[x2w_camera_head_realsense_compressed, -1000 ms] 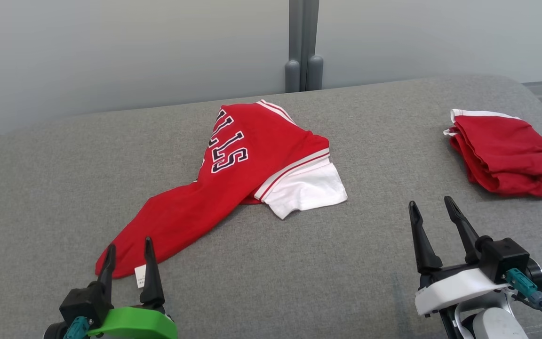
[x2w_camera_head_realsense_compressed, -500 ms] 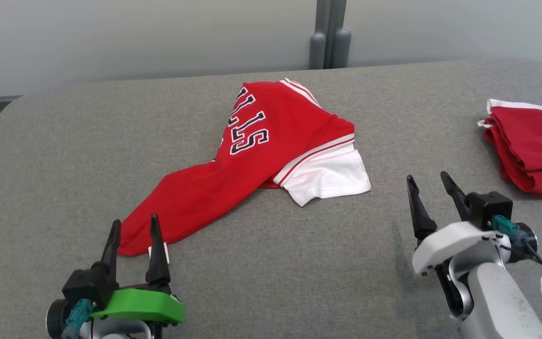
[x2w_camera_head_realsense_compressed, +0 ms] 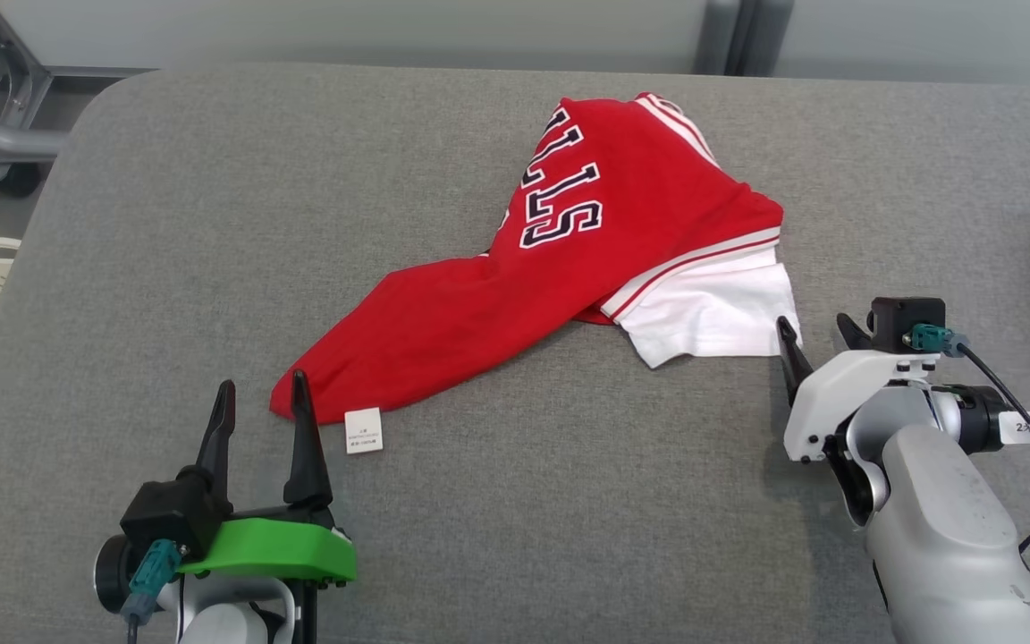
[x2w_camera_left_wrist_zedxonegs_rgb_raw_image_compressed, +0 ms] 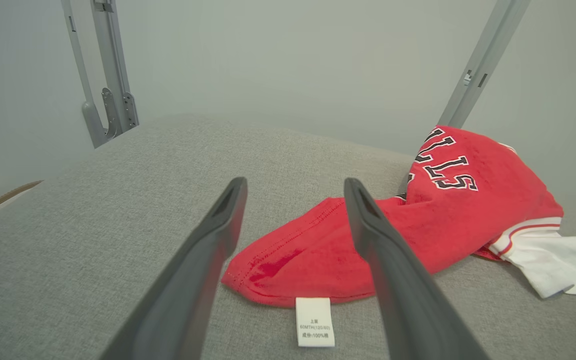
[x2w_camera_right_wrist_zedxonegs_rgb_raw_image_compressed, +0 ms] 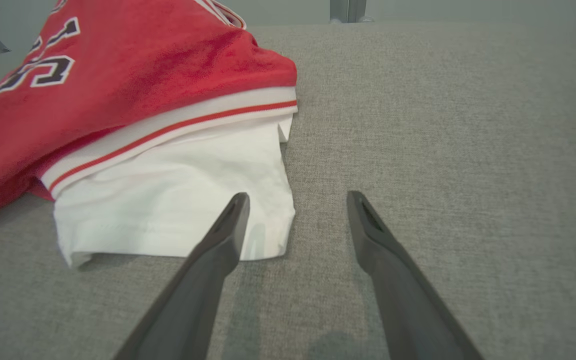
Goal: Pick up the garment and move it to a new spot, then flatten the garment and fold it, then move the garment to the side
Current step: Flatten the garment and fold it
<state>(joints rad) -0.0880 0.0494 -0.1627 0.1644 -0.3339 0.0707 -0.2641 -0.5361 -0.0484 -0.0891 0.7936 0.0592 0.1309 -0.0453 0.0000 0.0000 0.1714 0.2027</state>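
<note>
Red garment [x2w_camera_head_realsense_compressed: 622, 224] with a white sleeve [x2w_camera_head_realsense_compressed: 712, 309] lies crumpled on the grey fabric counter [x2w_camera_head_realsense_compressed: 211, 224]. Left gripper [x2w_camera_head_realsense_compressed: 263, 383], jaws spread and empty, hovers just beside its near hem and white label [x2w_camera_head_realsense_compressed: 363, 430]. Right gripper [x2w_camera_head_realsense_compressed: 812, 324], likewise spread and empty, sits at the sleeve's corner.

On the red garment [x2w_camera_head_realsense_compressed: 640, 215] you can read block letters in black with a white outline, "LLS", lying sideways in the head view, with part of a further letter before them cut off by a fold. The white care label [x2w_camera_left_wrist_zedxonegs_rgb_raw_image_compressed: 314, 321] at the garment's near hem carries three small printed lines: you can make out "60MTH(120/60)" in the middle line and "100%" in the last, the other characters being too small to read. A small white sticker [x2w_camera_head_realsense_compressed: 1026, 430] on the right arm [x2w_camera_head_realsense_compressed: 935, 510] begins with "2", the rest unreadable
</note>
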